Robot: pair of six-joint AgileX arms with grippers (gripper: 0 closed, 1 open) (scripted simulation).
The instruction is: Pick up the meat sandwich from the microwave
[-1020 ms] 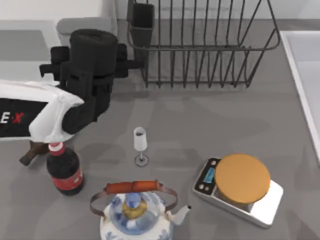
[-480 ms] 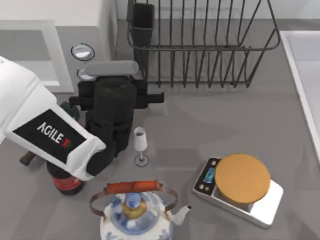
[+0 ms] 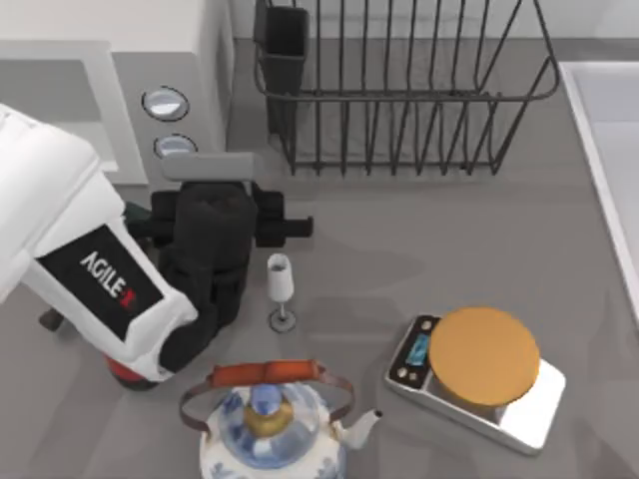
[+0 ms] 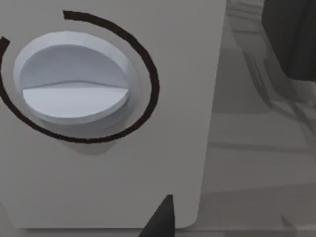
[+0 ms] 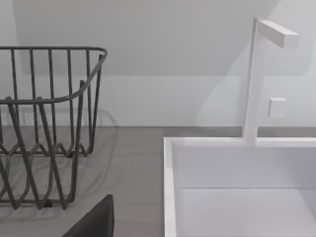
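Observation:
The microwave (image 3: 185, 55) is the light-grey box at the back left, its side panel with two round knobs facing the table. My left arm reaches in from the left, and my left gripper (image 3: 205, 195) hangs just in front of the lower knob (image 3: 172, 146). That knob (image 4: 74, 81) sits very close in the left wrist view, with one dark fingertip (image 4: 160, 219) below it. The meat sandwich is hidden. My right arm is parked off to the right; a dark fingertip (image 5: 94, 222) shows in its wrist view.
A black wire dish rack (image 3: 399, 90) stands at the back. A small white stemmed glass is right beside the left wrist. A blue-white kettle (image 3: 268, 424), a silver scale (image 3: 479, 374) with an orange disc, and a white sink (image 3: 609, 150) are nearby.
The left arm pulled back from the microwave front toward the near side, then shifted slightly left. It now covers most of the cola bottle, and both knobs are uncovered.

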